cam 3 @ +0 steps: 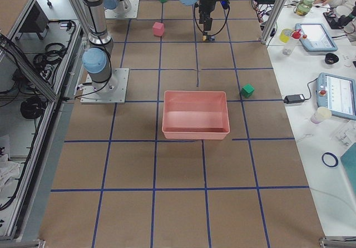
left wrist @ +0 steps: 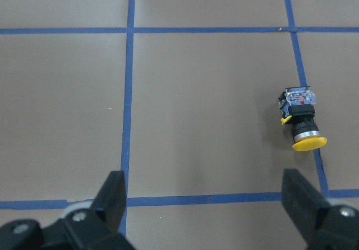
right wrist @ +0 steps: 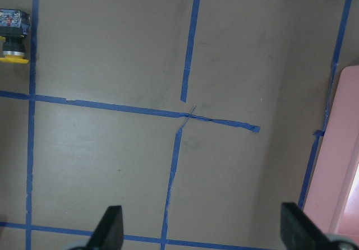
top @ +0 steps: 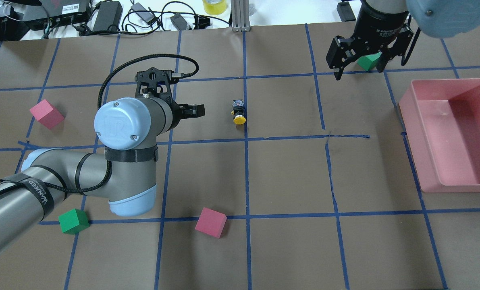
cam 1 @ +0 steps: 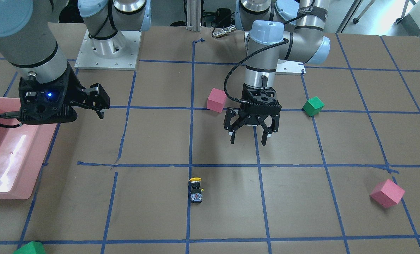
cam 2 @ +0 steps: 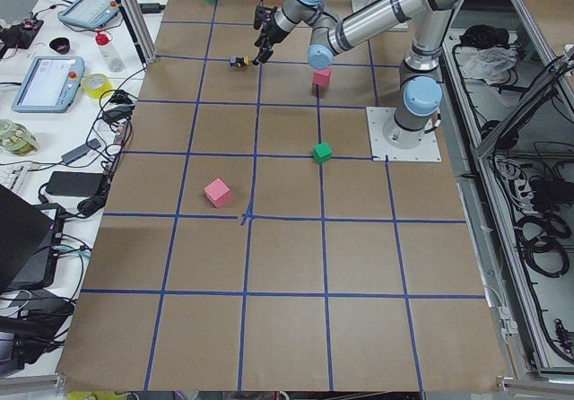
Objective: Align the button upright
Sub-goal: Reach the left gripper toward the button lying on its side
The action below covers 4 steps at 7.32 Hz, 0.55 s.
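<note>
The button [cam 1: 195, 189] lies on its side on a blue tape line, its yellow cap pointing toward the robot's base. It also shows in the overhead view [top: 238, 112], the left wrist view [left wrist: 300, 124] and the right wrist view [right wrist: 12, 34]. My left gripper [cam 1: 249, 135] is open and empty, hovering above the table, nearer the base than the button and to its left. In the left wrist view [left wrist: 205, 191] the button lies ahead of the right finger. My right gripper [top: 358, 64] is open and empty, held high by the pink bin.
A pink bin [top: 461, 145] stands on my right side. Pink cubes [top: 46, 114] [top: 210, 222] and green cubes [top: 73, 221] [top: 368, 61] lie scattered on the brown table with its blue tape grid. Cables and equipment line the far edge.
</note>
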Available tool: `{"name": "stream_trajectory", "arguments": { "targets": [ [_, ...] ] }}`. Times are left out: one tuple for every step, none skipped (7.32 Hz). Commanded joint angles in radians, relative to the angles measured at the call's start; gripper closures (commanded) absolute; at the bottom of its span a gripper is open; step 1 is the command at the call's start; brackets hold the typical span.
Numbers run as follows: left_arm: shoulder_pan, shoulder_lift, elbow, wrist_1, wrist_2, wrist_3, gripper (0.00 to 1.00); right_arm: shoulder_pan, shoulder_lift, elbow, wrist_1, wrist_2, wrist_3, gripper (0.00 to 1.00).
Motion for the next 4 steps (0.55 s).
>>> {"name": "stream_trajectory", "arguments": {
  "targets": [
    [-0.003,-0.009,-0.008,0.0,-0.004,-0.029,0.0,-0.007,0.0,0.014,-0.001,0.001,-0.017,0.0],
    [-0.003,-0.017,-0.014,0.0,-0.007,-0.029,0.0,-0.009,0.0,0.016,-0.002,0.0,-0.029,0.0],
    [-0.005,-0.037,-0.008,0.003,-0.01,-0.03,0.0,-0.009,0.0,0.016,-0.002,0.0,-0.029,0.0],
    [-0.014,-0.061,-0.007,0.01,-0.009,-0.038,0.0,-0.01,0.0,0.016,-0.01,-0.005,-0.029,0.0]
  ]
}}
